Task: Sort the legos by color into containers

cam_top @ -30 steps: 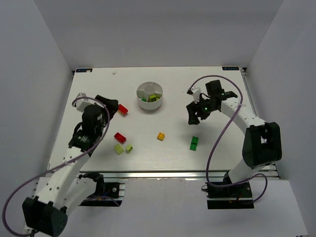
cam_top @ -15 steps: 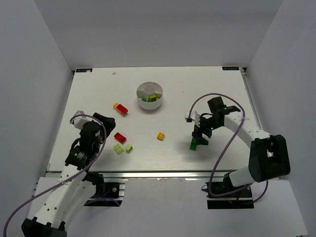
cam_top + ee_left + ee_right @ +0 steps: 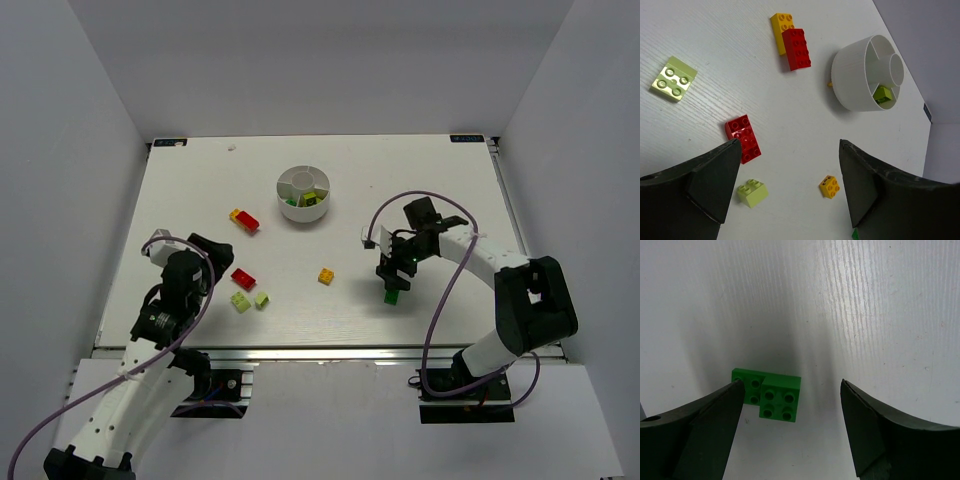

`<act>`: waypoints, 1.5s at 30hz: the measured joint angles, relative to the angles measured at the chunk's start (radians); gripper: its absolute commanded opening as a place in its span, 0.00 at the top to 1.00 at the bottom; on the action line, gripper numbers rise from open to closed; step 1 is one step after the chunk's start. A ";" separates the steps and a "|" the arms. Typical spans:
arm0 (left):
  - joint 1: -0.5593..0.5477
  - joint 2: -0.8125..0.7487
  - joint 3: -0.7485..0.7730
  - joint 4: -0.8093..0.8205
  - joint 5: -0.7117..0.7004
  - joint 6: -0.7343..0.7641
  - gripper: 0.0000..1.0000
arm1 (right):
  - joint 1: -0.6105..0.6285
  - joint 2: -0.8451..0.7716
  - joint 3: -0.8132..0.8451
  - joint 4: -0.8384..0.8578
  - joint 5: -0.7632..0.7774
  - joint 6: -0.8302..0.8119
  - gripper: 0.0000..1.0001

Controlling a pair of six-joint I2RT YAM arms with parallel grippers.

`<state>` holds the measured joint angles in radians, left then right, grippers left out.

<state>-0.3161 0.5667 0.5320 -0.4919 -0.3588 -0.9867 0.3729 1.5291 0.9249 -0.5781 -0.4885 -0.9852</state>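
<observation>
Overhead, found the right end effector spread over the green lego, apart from the dish. At the left wrist, saw the left end effector parted, empty. At the right wrist, judged pickup pending: lowering, then closing.

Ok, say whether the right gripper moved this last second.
Yes. The right gripper moved toward the near edge, away from the white dish, over the green lego.

Dish: plain white, with a lime green brick at 5 o'clock, left wrist view. Table: white, fine streaked grain. Loose: red bricks, yellow brick, pale lime bricks, orange-yellow brick, green brick.
</observation>
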 measured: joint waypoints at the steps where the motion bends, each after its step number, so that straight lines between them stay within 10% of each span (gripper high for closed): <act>1: 0.000 -0.003 -0.001 -0.002 0.000 -0.002 0.12 | 0.003 0.000 0.000 0.003 0.002 0.003 0.20; 12: 0.000 -0.021 -0.017 -0.006 0.000 -0.014 0.12 | 0.016 0.000 -0.051 0.014 0.045 0.010 0.26; 21: 0.000 -0.036 -0.017 -0.014 0.000 -0.025 0.12 | 0.022 0.005 -0.057 0.036 0.066 0.007 0.72; 27: 0.000 -0.047 -0.022 0.018 0.035 -0.019 0.13 | 0.022 0.005 -0.042 0.032 0.053 0.012 0.86; 36: 0.000 0.053 -0.140 0.425 0.403 -0.021 0.14 | 0.027 -0.010 0.129 0.077 -0.137 0.142 1.00; 45: 0.000 0.341 -0.204 0.939 0.824 -0.160 0.14 | 0.099 -0.089 0.173 0.485 -0.310 0.486 1.00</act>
<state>-0.3161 0.9081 0.3283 0.4473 0.4648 -1.1469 0.4717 1.4406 1.0977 -0.0929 -0.7982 -0.4988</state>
